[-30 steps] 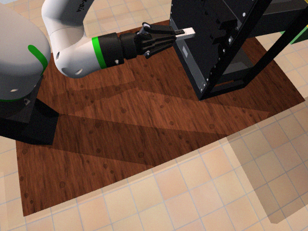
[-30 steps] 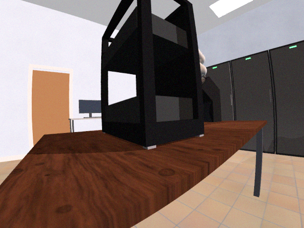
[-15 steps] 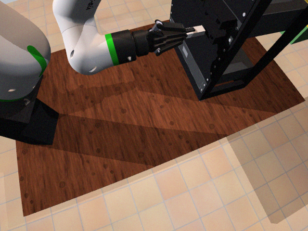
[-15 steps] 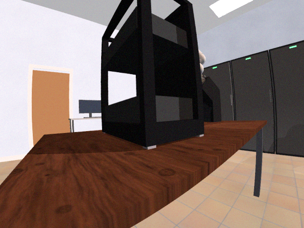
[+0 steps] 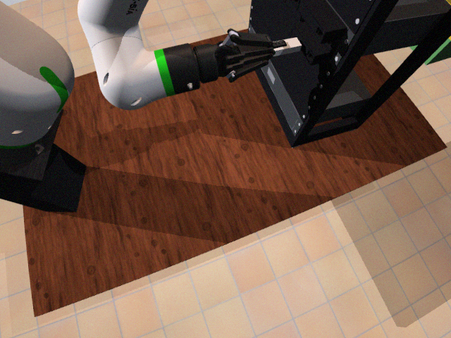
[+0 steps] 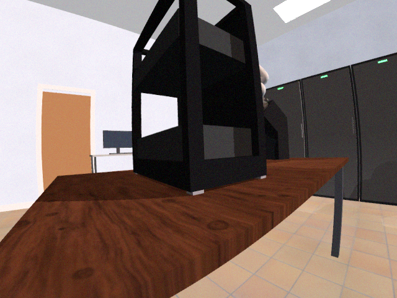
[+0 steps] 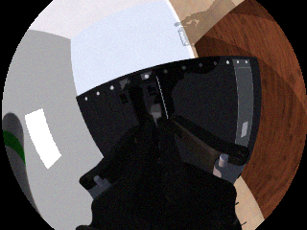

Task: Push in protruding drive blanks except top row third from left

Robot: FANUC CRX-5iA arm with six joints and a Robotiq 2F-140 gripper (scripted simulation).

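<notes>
The black rack (image 5: 384, 84) (image 6: 191, 96) stands on the wooden table (image 5: 189, 189) (image 6: 128, 224). The dark front of the storage chassis (image 5: 282, 100) (image 7: 211, 86) faces my arm. A pale block sticks out from my gripper's fingertips. My gripper (image 5: 277, 44) (image 7: 157, 110) is closed on this block, level with the table, with the block reaching from its fingertips toward the chassis front. The drive blanks are hidden or too dark to tell apart. In the exterior view I see the rack from behind, and the gripper is hidden.
My arm's base (image 5: 36, 182) sits at the table's left edge. Dark server cabinets (image 6: 330, 128) line the far wall on the right. A brown door (image 6: 65, 138) and a desk with a monitor (image 6: 116, 139) stand behind the rack.
</notes>
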